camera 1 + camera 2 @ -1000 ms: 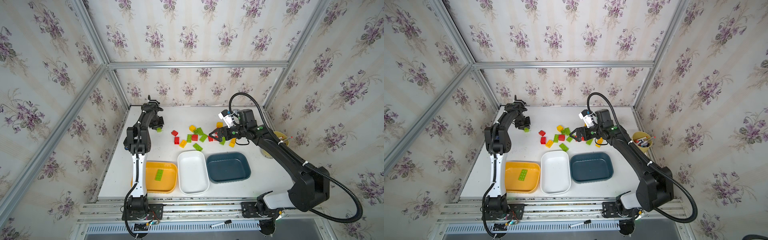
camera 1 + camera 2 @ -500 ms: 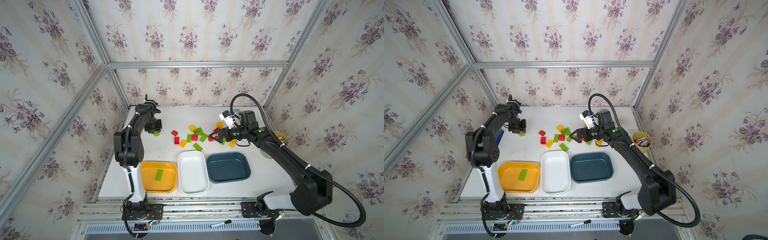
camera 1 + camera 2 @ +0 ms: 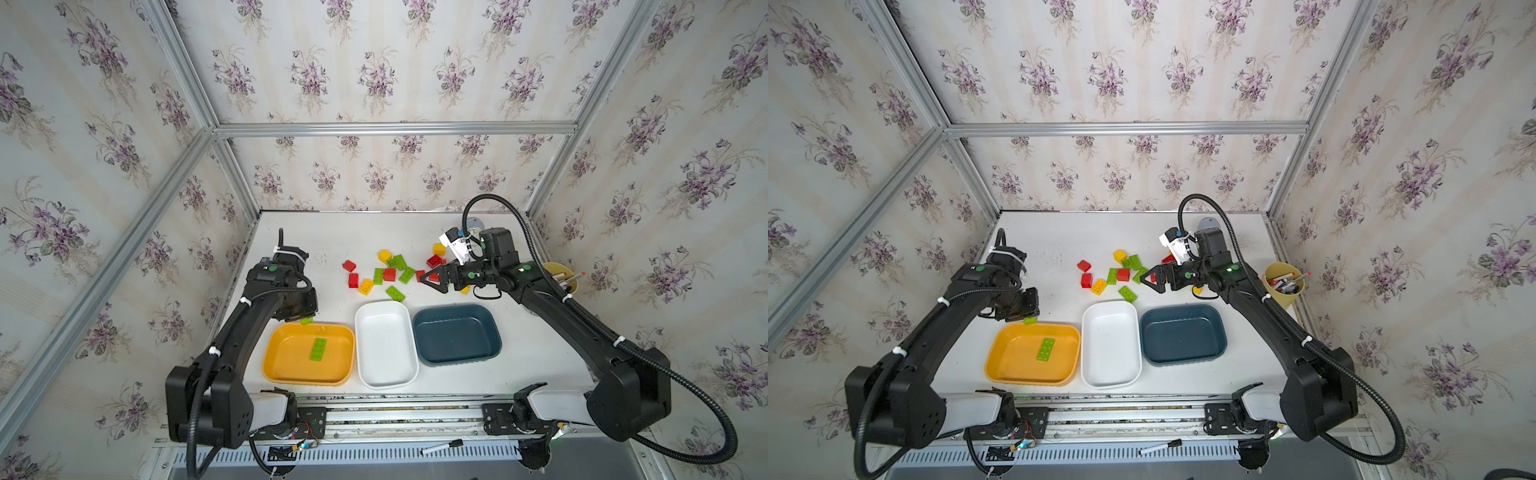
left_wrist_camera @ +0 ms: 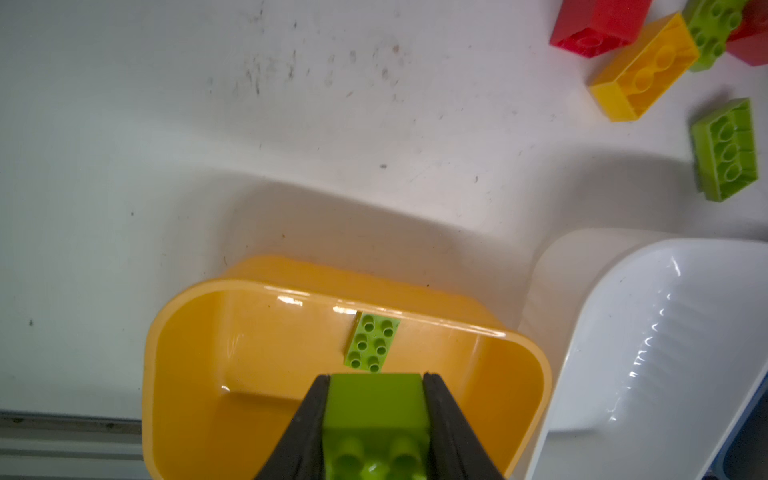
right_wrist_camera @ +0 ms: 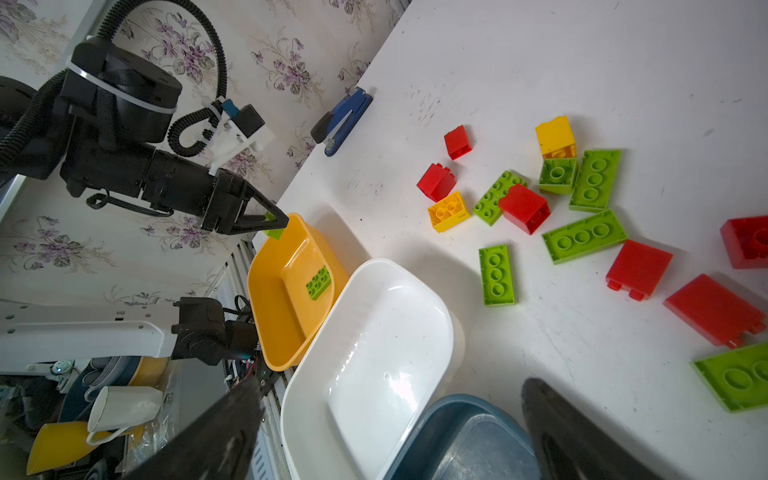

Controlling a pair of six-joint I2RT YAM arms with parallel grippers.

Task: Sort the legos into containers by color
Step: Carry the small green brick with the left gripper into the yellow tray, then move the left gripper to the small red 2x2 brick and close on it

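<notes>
So the bit that matters is where the little green brick [image 4: 376,409] sits relative to the orange-yellow tray [image 3: 269,361]. The left hand [image 3: 304,318] is pinching that brick between its jaws, studs facing back at the wrist camera. It hangs above the tray's far long edge, the side facing the loose legos [image 3: 390,274]. In both top views it looks right over the rim, but the left wrist view makes it look past the wall and over the basin, so honestly I can't tell which. Either way the basin lies from the hand toward the robot's base, so I'd guess a small pull inward before letting go is the safe call. There's an oblong green brick [image 3: 318,349] lying flat mid-tray, long axis running near-to-far across the tray's short side. The right hand [image 3: 429,281] is spread wide with nothing in it, well apart over at the pile on the bench [image 3: 324,241], so the left arm is clearly the nearer one.
</notes>
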